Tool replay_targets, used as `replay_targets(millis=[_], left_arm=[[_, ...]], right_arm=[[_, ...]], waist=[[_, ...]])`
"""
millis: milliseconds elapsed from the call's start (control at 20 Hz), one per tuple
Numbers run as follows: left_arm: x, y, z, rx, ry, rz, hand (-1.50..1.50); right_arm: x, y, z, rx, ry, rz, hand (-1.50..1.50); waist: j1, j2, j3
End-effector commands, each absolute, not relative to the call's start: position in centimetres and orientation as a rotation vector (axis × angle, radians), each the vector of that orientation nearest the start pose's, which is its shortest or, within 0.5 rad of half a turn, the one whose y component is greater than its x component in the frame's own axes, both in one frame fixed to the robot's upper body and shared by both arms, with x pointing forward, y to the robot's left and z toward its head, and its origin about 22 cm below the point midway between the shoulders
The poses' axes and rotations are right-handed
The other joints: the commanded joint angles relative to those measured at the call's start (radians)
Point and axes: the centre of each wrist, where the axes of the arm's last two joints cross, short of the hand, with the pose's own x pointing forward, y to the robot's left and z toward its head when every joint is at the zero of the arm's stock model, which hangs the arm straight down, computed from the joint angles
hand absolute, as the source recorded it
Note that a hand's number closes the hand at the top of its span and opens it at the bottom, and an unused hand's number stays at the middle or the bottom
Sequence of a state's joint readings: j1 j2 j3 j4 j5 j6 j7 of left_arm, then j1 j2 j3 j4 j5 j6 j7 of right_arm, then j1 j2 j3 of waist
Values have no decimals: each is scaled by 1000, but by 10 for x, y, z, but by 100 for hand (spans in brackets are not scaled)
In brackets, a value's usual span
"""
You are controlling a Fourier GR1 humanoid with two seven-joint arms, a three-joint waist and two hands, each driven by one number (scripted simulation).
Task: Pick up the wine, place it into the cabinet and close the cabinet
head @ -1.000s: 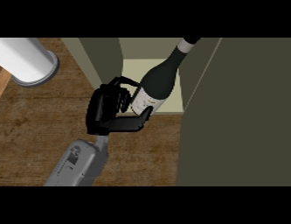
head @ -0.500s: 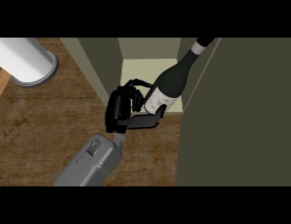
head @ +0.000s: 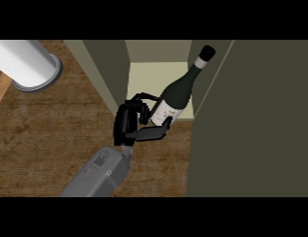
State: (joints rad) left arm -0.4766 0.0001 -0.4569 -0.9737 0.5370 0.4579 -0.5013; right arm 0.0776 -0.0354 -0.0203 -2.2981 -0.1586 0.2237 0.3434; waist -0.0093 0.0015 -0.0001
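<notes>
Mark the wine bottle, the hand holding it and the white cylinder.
Wine bottle (head: 178, 95): head view, on its dark body above the label.
Hand (head: 124, 124): head view, on the black palm left of the bottle.
White cylinder (head: 21, 62): head view, on its side near the lower end.

A black hand on a grey forearm curls round the lower body of a dark wine bottle. The bottle tilts, neck up and to the right, inside the open cabinet, beside its door. A white cylinder stands on the wooden counter at upper left.
</notes>
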Motion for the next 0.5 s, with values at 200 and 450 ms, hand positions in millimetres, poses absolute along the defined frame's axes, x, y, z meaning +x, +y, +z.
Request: replay_targets(millis=[200,450], left_arm=[[323,106,-50,-208,-1708,204,150],[328,94,-45,-257,-1670,243,150]], right_arm=[[169,-235,138,187,-1887,203,-150],[170,-245,159,193,-1880,204,-150]], waist=[[-2,0,0],[-6,1,0]])
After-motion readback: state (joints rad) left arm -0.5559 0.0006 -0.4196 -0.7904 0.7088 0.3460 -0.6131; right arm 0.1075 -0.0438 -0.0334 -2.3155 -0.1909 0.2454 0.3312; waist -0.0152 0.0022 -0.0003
